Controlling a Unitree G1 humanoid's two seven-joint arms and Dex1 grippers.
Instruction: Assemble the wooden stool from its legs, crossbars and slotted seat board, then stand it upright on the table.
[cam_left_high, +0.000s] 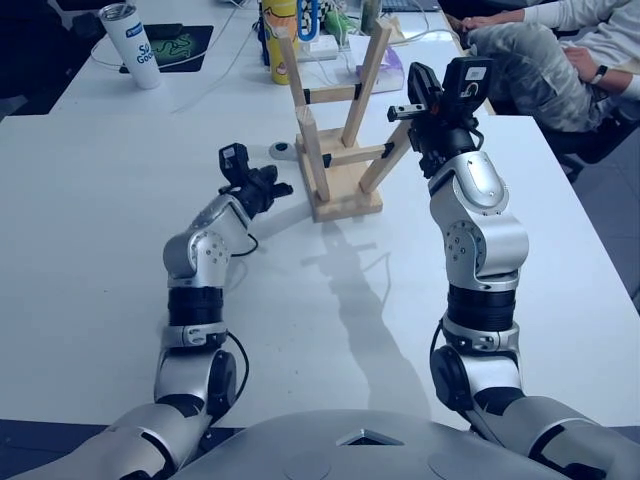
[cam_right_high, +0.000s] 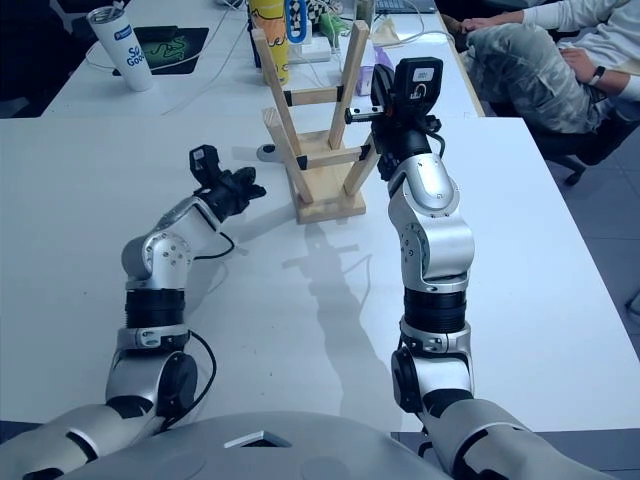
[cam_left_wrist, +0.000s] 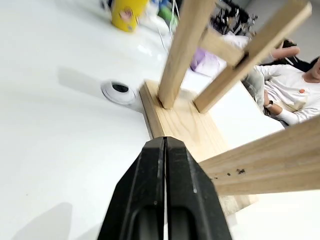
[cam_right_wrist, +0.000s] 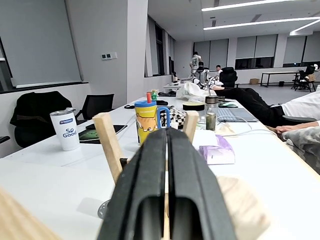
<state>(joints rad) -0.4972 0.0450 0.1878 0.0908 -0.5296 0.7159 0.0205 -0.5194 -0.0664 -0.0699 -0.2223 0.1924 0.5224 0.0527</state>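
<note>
Left pincer (cam_left_high: 283, 187) beside upturned stool (cam_left_high: 316, 152)

Silver-grey rounded shells, black ring joints on left arm (cam_left_high: 197, 255) and right arm (cam_left_high: 480, 230). Black cable (cam_left_high: 240, 365) loops at left elbow (thinner one nearer the tool). Matte-black left gripper (cam_left_wrist: 165, 142) and right gripper (cam_right_wrist: 167, 131), camera box (cam_left_high: 468, 80) behind fingers.
</note>
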